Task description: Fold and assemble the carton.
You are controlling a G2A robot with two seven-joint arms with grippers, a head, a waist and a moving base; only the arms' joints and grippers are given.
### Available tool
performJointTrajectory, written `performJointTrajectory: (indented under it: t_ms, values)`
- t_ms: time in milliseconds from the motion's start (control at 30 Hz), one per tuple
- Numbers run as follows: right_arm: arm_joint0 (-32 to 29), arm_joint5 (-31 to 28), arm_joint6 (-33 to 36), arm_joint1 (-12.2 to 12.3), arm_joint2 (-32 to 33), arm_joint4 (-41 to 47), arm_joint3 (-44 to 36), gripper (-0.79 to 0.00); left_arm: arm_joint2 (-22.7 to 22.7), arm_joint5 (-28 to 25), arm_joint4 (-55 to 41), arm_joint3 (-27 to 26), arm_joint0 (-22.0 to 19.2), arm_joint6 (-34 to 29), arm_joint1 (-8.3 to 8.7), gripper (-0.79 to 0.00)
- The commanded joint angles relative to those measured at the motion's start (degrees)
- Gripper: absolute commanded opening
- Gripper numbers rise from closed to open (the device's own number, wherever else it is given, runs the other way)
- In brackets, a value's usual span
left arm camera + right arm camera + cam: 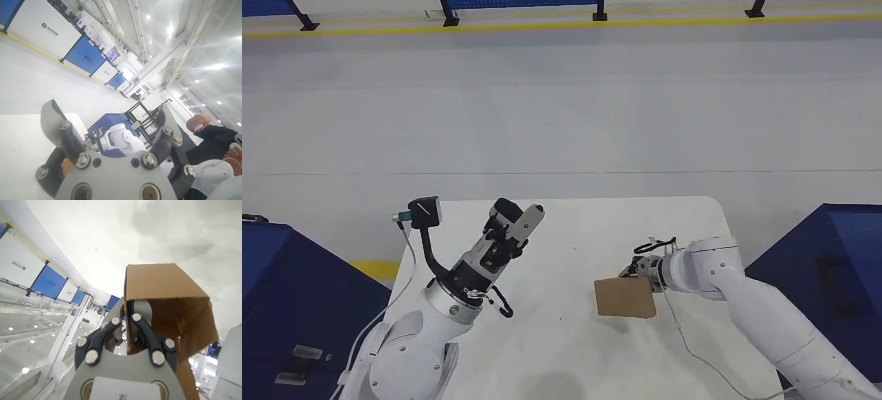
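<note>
A brown cardboard carton (625, 297) is opened into a box shape over the white table (572, 240), right of its middle. My right gripper (638, 270) is at the carton's far right edge. In the right wrist view the right gripper (127, 311) is shut on one wall of the carton (166, 285), one finger inside and one outside. My left gripper (525, 222) is raised over the left part of the table, well apart from the carton. In the left wrist view the left gripper (107, 109) stands wide open with nothing between its fingers.
Blue cabinets stand on both sides of the table (282, 300) (827, 265). Grey floor lies beyond the table's far edge. A person's hands holding controllers (198, 126) are in the left wrist view, away from the carton.
</note>
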Motion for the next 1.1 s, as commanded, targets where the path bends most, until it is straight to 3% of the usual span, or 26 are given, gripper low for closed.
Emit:
performJointTrajectory:
  t_ms: [0,267,367,433,567,633,700,767,800,833,867,1067]
  values:
    - [2.62,0.0,-6.73,0.32,-1.5,8.13,-0.11,0.0,0.0,0.0,0.0,0.0,0.0,0.0,0.0,0.0]
    - [6.47,0.0,-10.43,1.99,-1.98,18.23,-2.37,0.0,0.0,0.0,0.0,0.0,0.0,0.0,0.0,0.0]
    - [6.73,0.0,-8.46,3.22,0.79,18.53,-6.51,0.0,0.0,0.0,0.0,0.0,0.0,0.0,0.0,0.0]
    - [6.74,0.0,-4.11,4.21,3.1,14.0,-10.95,0.0,0.0,0.0,0.0,0.0,0.0,0.0,0.0,0.0]
    - [5.09,0.0,18.84,6.01,8.13,-5.81,-16.87,0.0,0.0,0.0,0.0,0.0,0.0,0.0,0.0,0.0]
    - [2.12,-4.52,34.29,6.68,9.62,-17.12,-15.44,0.0,0.0,0.0,0.0,0.0,0.0,0.0,0.0,0.0]
    - [-0.46,-13.97,50.08,7.57,9.89,-32.68,-11.77,0.0,0.0,0.0,0.0,0.0,0.0,0.0,0.0,0.0]
    - [-2.22,-29.55,64.91,8.52,8.71,-51.2,-5.92,0.0,0.0,0.0,0.0,0.0,0.0,0.0,0.0,0.0]
    - [-2.9,-37.53,70.15,8.69,8.32,-56.45,-1.75,0.0,0.0,0.0,0.0,0.0,0.0,0.0,0.0,0.0]
    - [-3.37,-42.7,73.6,8.56,7.88,-57.6,1.85,0.0,0.0,0.0,0.0,0.0,0.0,0.0,0.0,0.0]
    - [-3.45,-44.1,74.7,8.45,7.69,-57.2,2.74,0.0,0.0,0.0,0.0,0.0,0.0,0.0,0.0,0.0]
    - [-3.45,-44.1,74.7,8.45,7.69,-57.2,2.74,0.0,0.0,0.0,0.0,0.0,0.0,0.0,0.0,0.0]
